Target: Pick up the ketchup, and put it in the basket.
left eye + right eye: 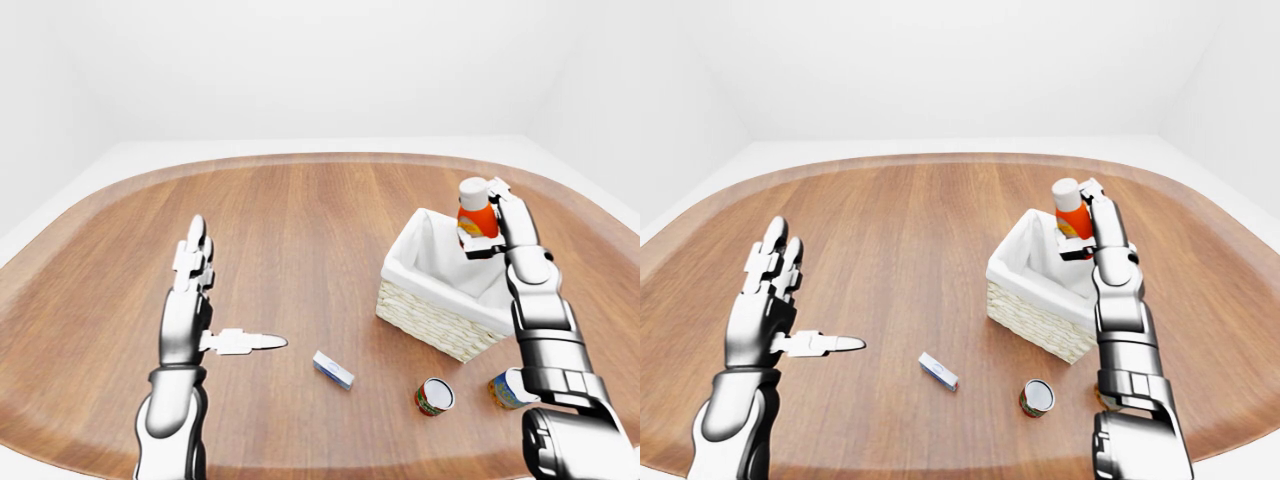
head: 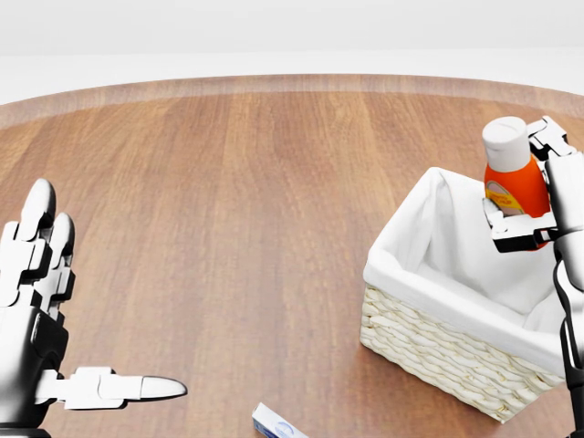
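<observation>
A broad wooden counter (image 1: 300,230) with rounded corners fills most of the eye views, its warm brown planks running lengthwise away from the camera and edged by a slightly darker rim. Around it lies a pale, near-white floor (image 1: 130,155). Plain white walls (image 1: 300,60) rise beyond, meeting at soft corners toward the upper left and upper right. The light is even and diffuse, casting only faint shadows on the wood.
</observation>
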